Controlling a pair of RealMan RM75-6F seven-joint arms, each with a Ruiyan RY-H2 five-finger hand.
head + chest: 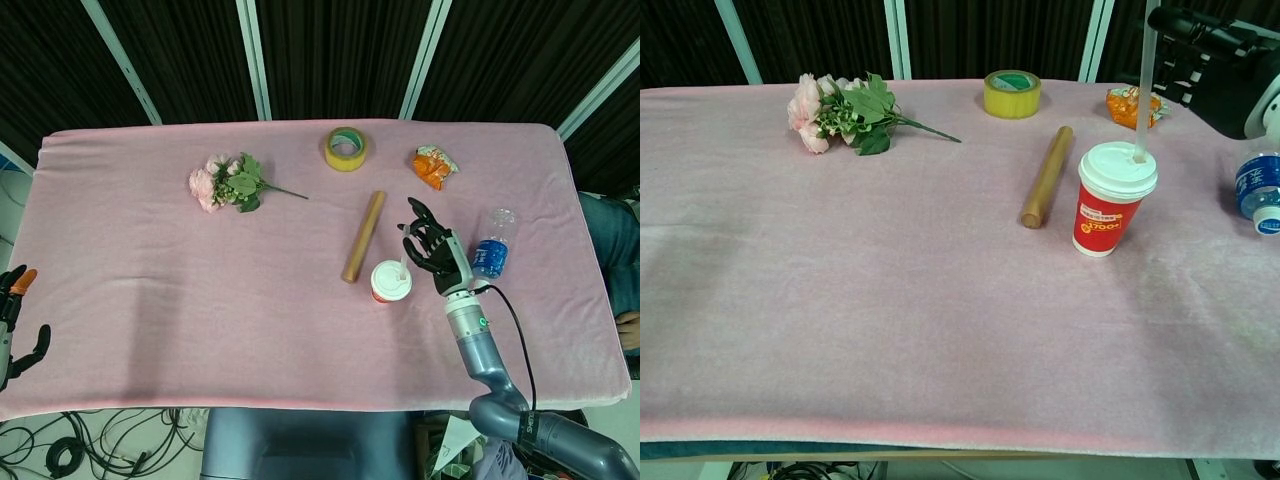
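Note:
My right hand (pixel 431 249) hovers just right of a red paper cup (pixel 390 281) with a white lid and straw, fingers closed on the top of the straw. In the chest view the right hand (pixel 1217 62) shows at the upper right, above and right of the cup (pixel 1107 199). A clear water bottle with a blue label (pixel 490 243) lies just right of the hand. My left hand (pixel 14 322) hangs off the table's left front corner, fingers apart, empty.
On the pink cloth (pixel 200 280) lie a wooden rolling pin (pixel 363 236), a roll of yellow tape (pixel 345 148), an orange snack bag (pixel 434 166) and a bunch of pink flowers (pixel 226 183). Cables lie on the floor below.

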